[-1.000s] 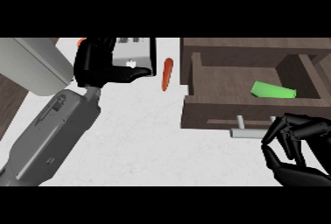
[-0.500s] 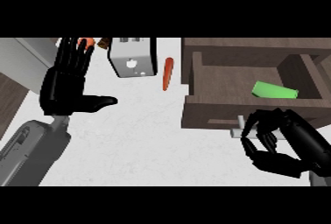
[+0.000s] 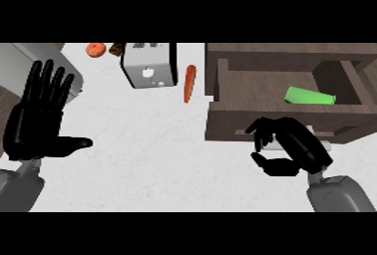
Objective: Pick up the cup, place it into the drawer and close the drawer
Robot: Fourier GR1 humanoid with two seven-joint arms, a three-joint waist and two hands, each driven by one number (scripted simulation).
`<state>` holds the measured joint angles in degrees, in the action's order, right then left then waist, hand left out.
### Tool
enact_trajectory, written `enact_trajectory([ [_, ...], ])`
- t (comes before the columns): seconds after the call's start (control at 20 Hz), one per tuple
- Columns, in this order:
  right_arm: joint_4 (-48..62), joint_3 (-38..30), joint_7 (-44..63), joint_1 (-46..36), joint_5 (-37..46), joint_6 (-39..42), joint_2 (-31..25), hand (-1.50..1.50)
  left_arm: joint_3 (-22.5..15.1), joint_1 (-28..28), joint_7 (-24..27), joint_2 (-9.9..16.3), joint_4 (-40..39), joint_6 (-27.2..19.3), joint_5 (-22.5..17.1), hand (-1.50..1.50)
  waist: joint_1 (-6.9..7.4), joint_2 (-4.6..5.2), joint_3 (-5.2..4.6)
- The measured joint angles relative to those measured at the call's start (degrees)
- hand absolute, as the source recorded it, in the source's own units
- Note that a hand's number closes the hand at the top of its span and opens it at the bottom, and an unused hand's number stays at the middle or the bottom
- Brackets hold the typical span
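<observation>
looking down, we take the counter (image 3: 162,164) first: pale, wide, bearing everything else. at its right stands the drawer (image 3: 287,117), pulled open toward us, dark wood, its front panel facing our near side. inside it the cup (image 3: 309,96) lies already, green, on its side, its long axis running left to right across the drawer floor, toward the right wall. so the placing looks done, and what remains, we judge, is the closing.

our left hand (image 3: 40,117) shows at the left edge, fingers straight and up, thumb out, resting and holding nothing. our right hand (image 3: 290,149) sits just before the drawer front, fingers curled over the pale handle (image 3: 274,144), thumb below; we cannot tell whether they clasp the handle or only hang over it, since the fingers hide most of it.

a toaster (image 3: 149,64) stands at the far middle, a carrot (image 3: 190,83) between it and the drawer, lying lengthwise away from us, and a small orange thing (image 3: 95,49) beyond at the far left.

the relation that matters: the drawer front lies directly ahead of the right hand, away from us, and the right hand is far nearer than the left. a push straight away from us should shut it.
</observation>
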<state>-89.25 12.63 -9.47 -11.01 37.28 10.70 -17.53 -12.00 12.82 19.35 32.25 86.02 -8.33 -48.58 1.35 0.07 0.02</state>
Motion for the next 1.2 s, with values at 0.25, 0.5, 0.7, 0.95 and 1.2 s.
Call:
enact_trajectory([
  [0.25,12.7,0.9,-2.0,-6.2,5.7,-3.3,2.5,-1.50,2.7,-3.3,0.6,0.0,0.3,3.2,0.9,-1.50,-0.34,0.03,-0.01],
  [0.5,25.8,-0.4,-5.8,-11.9,8.4,-6.4,4.7,-1.50,6.1,-5.8,1.5,-0.5,-1.9,8.5,1.0,-1.50,-0.54,0.08,0.00],
  [0.7,37.0,-3.5,-8.9,-18.6,9.0,-8.1,5.7,-1.50,7.4,-7.1,1.1,-1.6,-1.5,9.8,2.3,-1.50,-0.47,0.06,-0.03],
  [0.95,51.2,-7.7,-15.5,-26.8,8.3,-10.3,5.8,-1.50,9.4,-7.1,1.0,-1.7,-2.9,12.9,2.6,-1.50,0.07,0.05,-0.12],
  [1.2,62.9,-10.9,-21.3,-34.1,7.9,-10.4,4.4,-1.50,9.9,-7.4,0.3,-2.5,-2.4,14.2,2.9,-1.50,0.66,-0.10,-0.25],
])
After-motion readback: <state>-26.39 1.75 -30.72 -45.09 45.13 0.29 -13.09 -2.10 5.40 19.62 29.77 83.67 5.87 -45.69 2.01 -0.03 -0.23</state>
